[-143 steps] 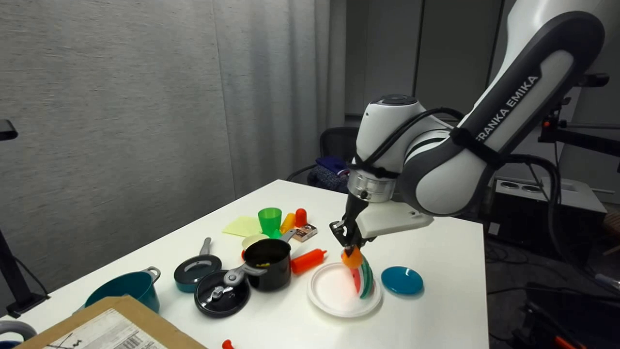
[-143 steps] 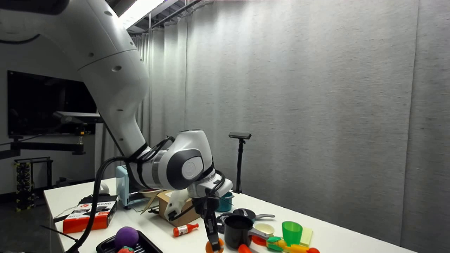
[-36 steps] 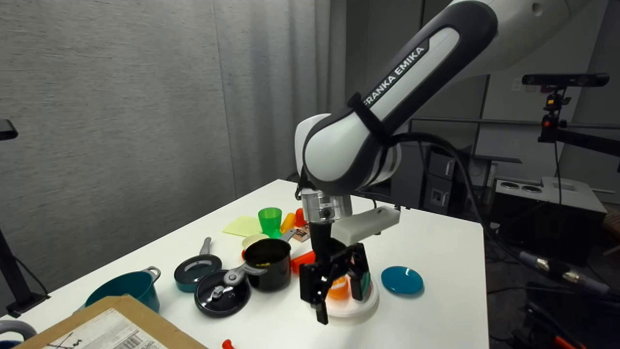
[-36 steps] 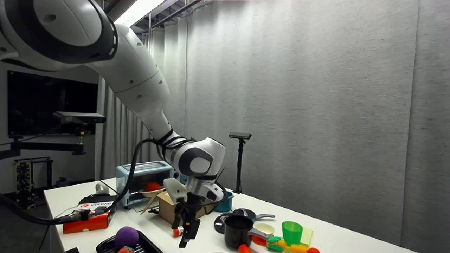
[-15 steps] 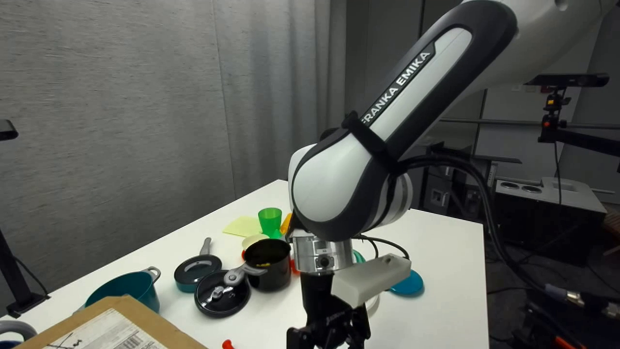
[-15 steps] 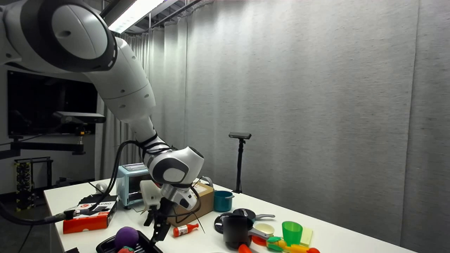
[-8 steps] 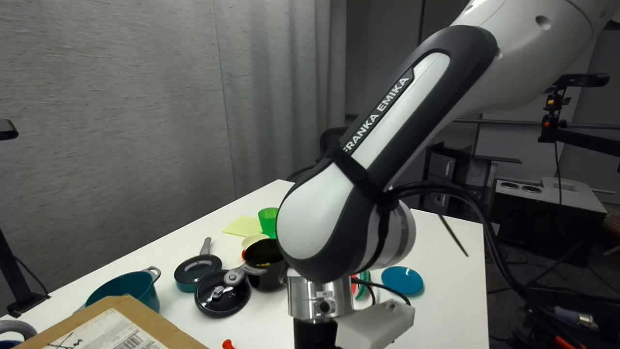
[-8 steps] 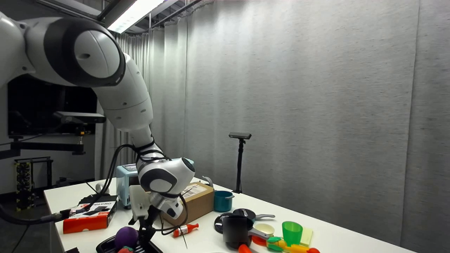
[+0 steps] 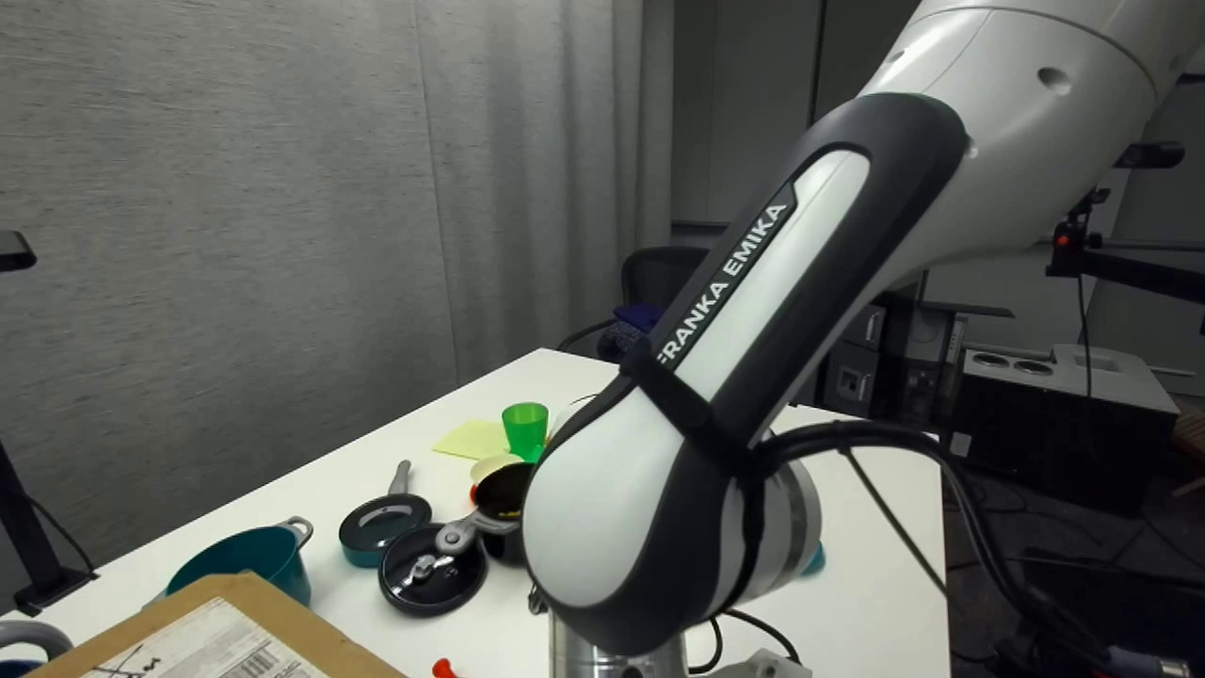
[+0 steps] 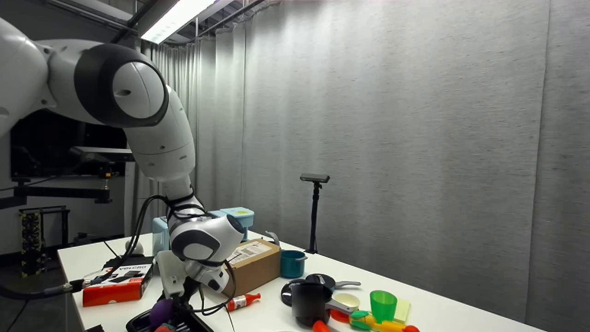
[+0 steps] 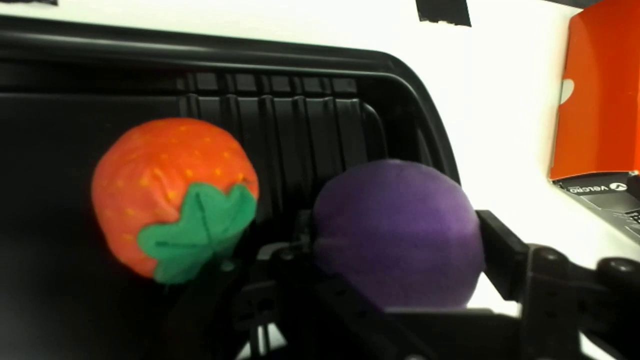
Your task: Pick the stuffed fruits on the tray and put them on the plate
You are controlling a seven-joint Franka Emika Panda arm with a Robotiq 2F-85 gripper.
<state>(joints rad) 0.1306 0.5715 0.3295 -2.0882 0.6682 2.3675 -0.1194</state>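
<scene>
"Where does the claw stand?"

"Around the purple plush in the wrist view, one finger to its right, the other to its left. Whether they pinch it or merely flank it, I can't tell."

"And the plush, where does it sit?"

"At the right end of the black tray there, with the plush strawberry just to its left. I can't make out the plate."

"What could spoil this?"

"Its roundness, first. It nearly fills the gap between the fingers, so a grip off its middle might let it roll out on the lift."

"And the strawberry?"

"The left finger is close by; any sideways drift could shove it. The right one is near the tray's right rim, and if it catches that edge, I'd expect the tray to tip or slide."
</scene>
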